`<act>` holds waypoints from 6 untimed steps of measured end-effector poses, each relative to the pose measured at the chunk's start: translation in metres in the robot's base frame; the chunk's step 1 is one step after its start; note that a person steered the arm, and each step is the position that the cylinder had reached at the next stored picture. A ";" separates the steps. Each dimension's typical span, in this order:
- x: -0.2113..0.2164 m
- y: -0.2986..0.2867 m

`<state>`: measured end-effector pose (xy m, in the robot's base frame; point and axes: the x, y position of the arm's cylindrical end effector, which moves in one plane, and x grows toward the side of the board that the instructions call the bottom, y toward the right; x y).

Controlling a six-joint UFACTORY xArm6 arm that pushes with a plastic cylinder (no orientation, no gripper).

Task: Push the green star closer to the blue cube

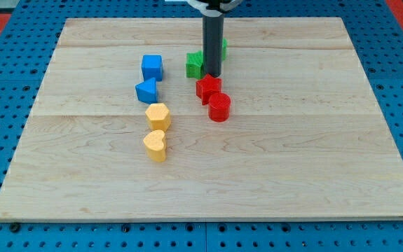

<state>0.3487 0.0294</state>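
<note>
The green star lies near the board's top middle, partly hidden by my rod. My tip touches the star's right side, just above the red star. The blue cube stands to the left of the green star, with a gap between them. A second green block peeks out behind the rod on its right; its shape is hidden.
A blue triangular block sits below the blue cube. A red cylinder sits below the red star. A yellow hexagon block and a yellow heart lie lower left. The wooden board lies on a blue pegboard.
</note>
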 end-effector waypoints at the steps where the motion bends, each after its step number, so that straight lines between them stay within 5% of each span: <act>1: -0.010 0.002; 2: -0.022 -0.014; 4: 0.024 -0.077; 6: 0.007 -0.118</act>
